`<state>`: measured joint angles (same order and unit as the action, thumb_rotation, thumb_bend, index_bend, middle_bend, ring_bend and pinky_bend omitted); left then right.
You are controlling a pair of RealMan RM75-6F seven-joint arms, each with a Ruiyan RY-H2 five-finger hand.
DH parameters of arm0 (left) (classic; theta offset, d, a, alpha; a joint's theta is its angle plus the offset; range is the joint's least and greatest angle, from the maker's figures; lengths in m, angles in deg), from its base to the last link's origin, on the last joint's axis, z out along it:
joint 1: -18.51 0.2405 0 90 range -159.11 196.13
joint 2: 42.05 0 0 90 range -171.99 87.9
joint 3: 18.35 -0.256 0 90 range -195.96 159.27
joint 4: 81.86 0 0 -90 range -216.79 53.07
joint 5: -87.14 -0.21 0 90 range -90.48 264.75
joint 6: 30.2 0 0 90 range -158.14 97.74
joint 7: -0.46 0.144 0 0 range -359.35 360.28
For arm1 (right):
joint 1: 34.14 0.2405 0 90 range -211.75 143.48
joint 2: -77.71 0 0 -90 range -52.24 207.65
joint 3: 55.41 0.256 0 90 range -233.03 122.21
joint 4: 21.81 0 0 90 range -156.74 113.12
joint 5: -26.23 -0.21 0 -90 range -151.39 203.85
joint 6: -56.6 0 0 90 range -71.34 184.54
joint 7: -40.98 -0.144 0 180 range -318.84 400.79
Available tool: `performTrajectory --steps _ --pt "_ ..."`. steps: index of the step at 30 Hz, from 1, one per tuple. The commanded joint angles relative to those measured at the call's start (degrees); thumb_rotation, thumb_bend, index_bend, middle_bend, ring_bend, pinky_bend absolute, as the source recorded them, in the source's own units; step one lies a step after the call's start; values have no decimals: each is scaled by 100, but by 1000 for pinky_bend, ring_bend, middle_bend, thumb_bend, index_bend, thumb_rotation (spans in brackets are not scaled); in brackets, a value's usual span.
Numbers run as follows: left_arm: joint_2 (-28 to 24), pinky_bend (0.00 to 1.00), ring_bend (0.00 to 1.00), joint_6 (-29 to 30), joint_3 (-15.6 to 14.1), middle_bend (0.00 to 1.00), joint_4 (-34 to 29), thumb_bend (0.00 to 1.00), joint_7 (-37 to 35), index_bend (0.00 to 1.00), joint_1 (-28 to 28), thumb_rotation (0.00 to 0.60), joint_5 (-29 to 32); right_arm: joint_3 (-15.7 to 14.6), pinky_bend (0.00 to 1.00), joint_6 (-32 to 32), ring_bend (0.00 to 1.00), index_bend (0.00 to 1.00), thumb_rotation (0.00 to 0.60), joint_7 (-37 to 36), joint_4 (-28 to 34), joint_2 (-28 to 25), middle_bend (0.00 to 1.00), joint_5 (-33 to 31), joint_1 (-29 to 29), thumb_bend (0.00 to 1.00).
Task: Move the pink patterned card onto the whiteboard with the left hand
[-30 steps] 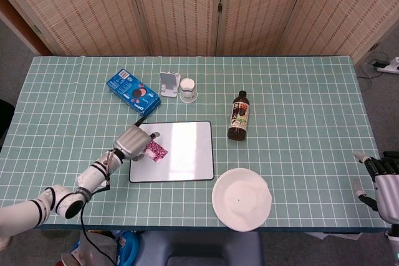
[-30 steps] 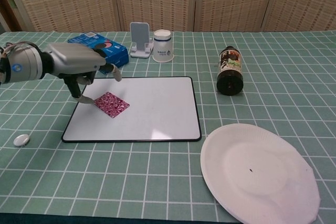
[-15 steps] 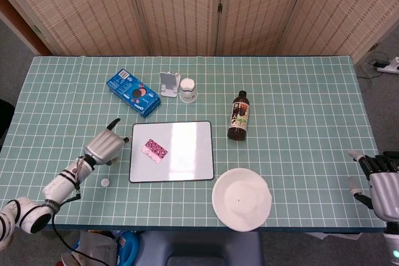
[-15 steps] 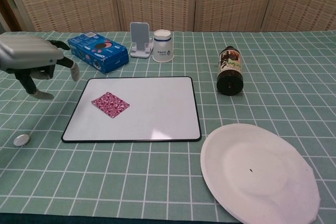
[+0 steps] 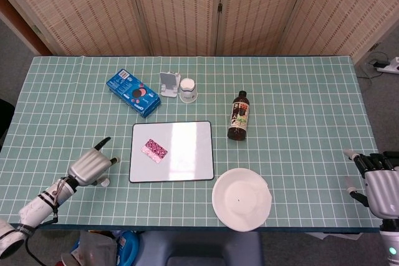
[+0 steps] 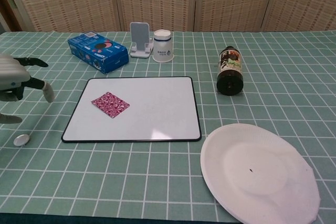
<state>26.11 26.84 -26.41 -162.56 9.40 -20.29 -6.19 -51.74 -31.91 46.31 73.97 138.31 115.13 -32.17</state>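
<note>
Head view: left hand (image 5: 89,167) now sits over the table (image 5: 299,91) well to the left of the whiteboard (image 5: 187,160), near the front-left edge. One second ago it was at the board's left edge, touching the pink patterned card (image 5: 154,150); half a second ago it had already cleared the board. It has since drawn back further toward the robot.

Card lies flat on the whiteboard, left-of-centre, slightly rotated, fully inside the black frame. Its position matches the two earlier pairs of frames; the release did not drag it.

Chest view: left hand's fingers (image 6: 47,92) are spread apart and hold nothing. A small round white object (image 6: 21,139) lies on the table just below the hand; identity unclear.

Right hand (image 5: 378,182) hovers off the table's right front corner, fingers apart, empty, barely shifted.

Judgement: placement is done and the task looks essentially complete. What remains is only the left arm's retreat. Risk is low, since the hand is well apart from card and board.
</note>
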Motion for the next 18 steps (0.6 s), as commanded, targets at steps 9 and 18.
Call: performTrajectory --steps 9,18 --pt "175 0 938 114 -160 969 219 246 -222 311 278 600 -185 6 219 52 336 228 600 62 59 -20 344 -6 44 367" --pt "336 0 939 -31 -155 969 410 246 -353 350 348 600 -135 1 219 62 336 228 600 86 76 -21 344 -5 57 367"
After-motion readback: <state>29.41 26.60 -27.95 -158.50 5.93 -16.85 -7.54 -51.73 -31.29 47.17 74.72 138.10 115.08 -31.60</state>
